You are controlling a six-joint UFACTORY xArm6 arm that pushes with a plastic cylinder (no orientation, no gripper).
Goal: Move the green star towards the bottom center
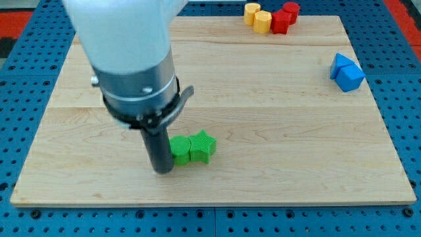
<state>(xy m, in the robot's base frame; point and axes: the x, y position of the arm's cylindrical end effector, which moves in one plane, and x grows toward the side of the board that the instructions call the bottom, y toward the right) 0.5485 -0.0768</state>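
Green star (pixel 203 147) sits low on board (pixel 296 131), a bit left of centre, touching green cylinder (pixel 181 150) on its left. Prob. light, stiff, slides easily; points may make it spin, so push on its top side, mid-body. No pincer on this rig: nothing held. My tip (pixel 162 170) is at cylinder's left edge, likely touching; star is beyond cylinder.

A pale wooden board (pixel 276 99) is laid flat, filling most of the view; its surface is made up of long planks whose seams and grain run from the view's left to the view's right; around it a blue perforated surface (pixel 20 39) is seen on all 4 sides, dotted with regular rows of small holes; the scene is lit evenly, with only soft shadows cast.
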